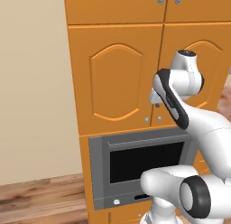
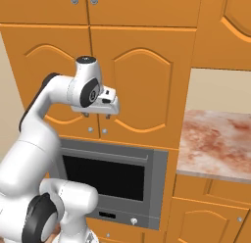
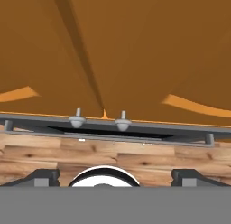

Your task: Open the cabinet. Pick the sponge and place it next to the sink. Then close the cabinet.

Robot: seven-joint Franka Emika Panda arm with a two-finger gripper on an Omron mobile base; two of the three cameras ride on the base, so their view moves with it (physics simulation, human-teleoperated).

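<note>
Cabinet (image 2: 142,75): orange, arched panels, both doors closed, silver knobs | end effector (image 2: 100,115): wide open, empty

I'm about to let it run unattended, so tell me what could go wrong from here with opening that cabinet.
1. The tool hangs open in front of the cabinet, and the two knobs sit close together either side of the door seam; it could close on the wrong one or straddle both.
2. The oven handle juts out just below the knobs, so a low approach might strike it.
</note>
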